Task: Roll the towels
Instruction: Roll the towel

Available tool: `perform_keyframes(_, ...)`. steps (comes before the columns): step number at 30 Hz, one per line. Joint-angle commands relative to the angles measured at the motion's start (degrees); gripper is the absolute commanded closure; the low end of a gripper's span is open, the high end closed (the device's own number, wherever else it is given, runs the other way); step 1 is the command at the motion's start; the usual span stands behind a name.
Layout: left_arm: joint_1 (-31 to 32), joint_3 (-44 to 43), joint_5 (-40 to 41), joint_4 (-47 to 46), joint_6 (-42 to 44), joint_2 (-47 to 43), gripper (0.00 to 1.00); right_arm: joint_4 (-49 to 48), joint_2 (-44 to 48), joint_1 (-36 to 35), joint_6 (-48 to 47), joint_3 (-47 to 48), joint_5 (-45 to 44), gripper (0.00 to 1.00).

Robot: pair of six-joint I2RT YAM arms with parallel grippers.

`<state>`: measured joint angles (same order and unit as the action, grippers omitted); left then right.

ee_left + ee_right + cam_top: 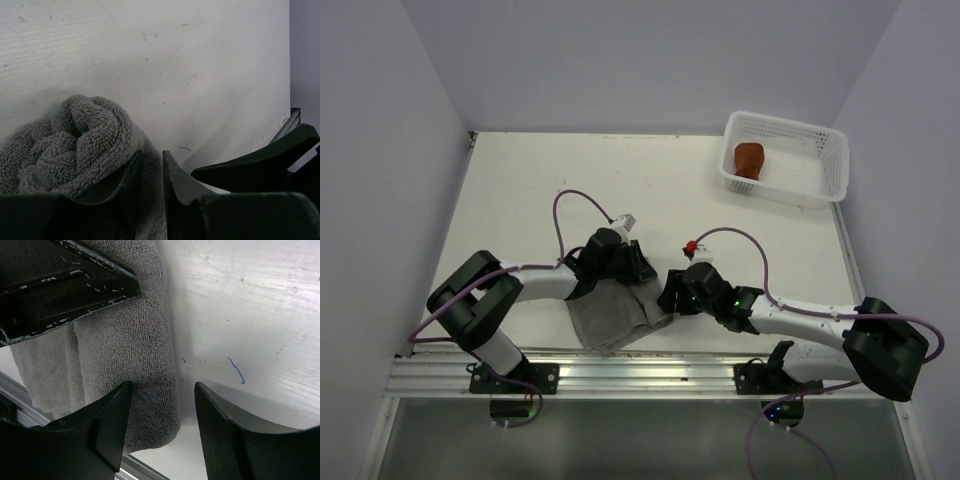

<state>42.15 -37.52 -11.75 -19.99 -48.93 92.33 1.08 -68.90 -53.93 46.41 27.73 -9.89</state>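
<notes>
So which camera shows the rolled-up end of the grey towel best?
The left wrist view: the grey towel sits close to the lens, with its spiral curl facing the camera. In the top external view it is small and partly covered, and the curl can't be made out. The right wrist view shows only its fuzzy side, with no spiral.

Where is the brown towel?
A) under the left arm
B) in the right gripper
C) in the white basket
C: the brown towel lies rolled up inside the basket.
</notes>
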Motion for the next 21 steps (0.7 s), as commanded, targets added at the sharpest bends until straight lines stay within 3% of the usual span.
perform_keyframes(1,0.12,2.62,2.87,5.57,0.59,0.39,0.73,-8.29,-1.75,-0.03,3.42,-1.8,5.14,0.43)
perform_keyframes(6,0.21,4.12,5.24,5.13,-0.29,-0.4,0.75,-13.72,-4.22,1.02,8.41,-4.08,7.86,0.49)
perform_keyframes(9,0.21,5.08,5.68,4.87,-0.47,-0.66,0.75,-20.4,-6.5,2.51,12.64,-6.8,10.84,0.59)
perform_keyframes(10,0.13,5.52,5.68,4.7,-0.47,-0.49,0.75,-23.29,-8.77,3.3,13.78,-7.59,13.03,0.73)
perform_keyframes(12,0.12,5.61,5.6,4.61,-0.47,-0.49,0.75,-24.36,-9.14,3.48,13.97,-7.86,13.84,0.8)
perform_keyframes(16,0.21,5.79,5.6,4.52,-0.47,-0.66,0.75,-22.01,-7.75,3.66,12.57,-6.99,13.23,0.94)
perform_keyframes(21,0.12,5.26,5.68,4.87,-0.38,-1.02,0.75,-17.0,-5.02,3.66,9.67,-5.23,11.39,1.0)
